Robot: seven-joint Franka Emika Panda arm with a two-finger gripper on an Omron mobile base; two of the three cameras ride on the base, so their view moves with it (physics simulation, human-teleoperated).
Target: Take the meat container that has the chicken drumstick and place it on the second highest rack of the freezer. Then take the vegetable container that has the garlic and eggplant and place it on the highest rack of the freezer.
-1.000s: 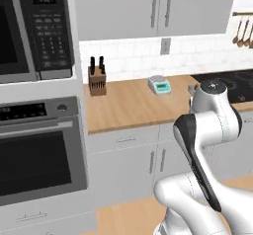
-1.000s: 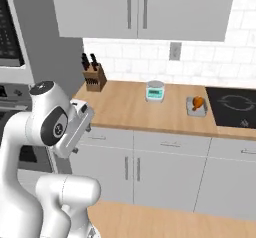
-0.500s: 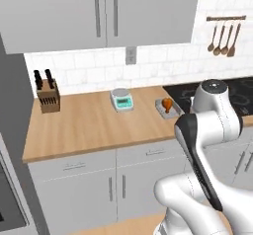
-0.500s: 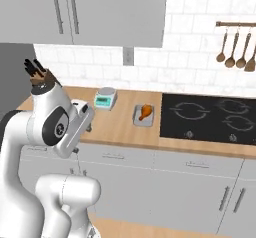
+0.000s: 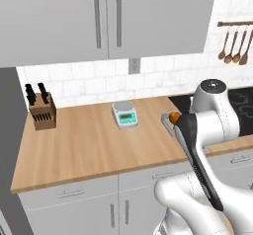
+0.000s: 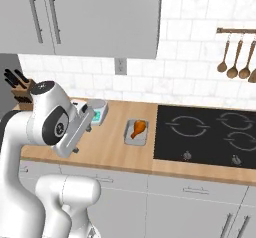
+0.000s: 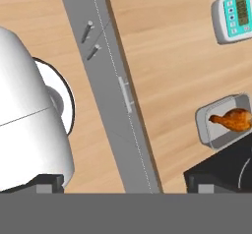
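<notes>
The jaws hang released with nothing between them, looking straight down over the front edge of the desk (image 5: 89, 140) and the grey drawer fronts below it, where a drawer handle (image 7: 126, 94) shows near the middle of the hand view. The drumstick (image 7: 230, 120) lies well off to the right in that view, in its shallow grey tray (image 7: 206, 125), untouched and apart from the jaws. In the right base view the tray sits flat on the desk, between the scale (image 6: 97, 113) and the black cooktop (image 6: 210, 132), close to the cooktop's left edge, with the drumstick lying along the tray. In the left base view the arm's upper link covers most of the tray, and only the orange end of the drumstick peeks out. A knife block (image 5: 41, 113) stands at the far left of the desk by the tiled wall, grey cupboards (image 5: 106, 17) hang above, and wooden spoons (image 6: 235, 62) hang from a rail over the cooktop
</notes>
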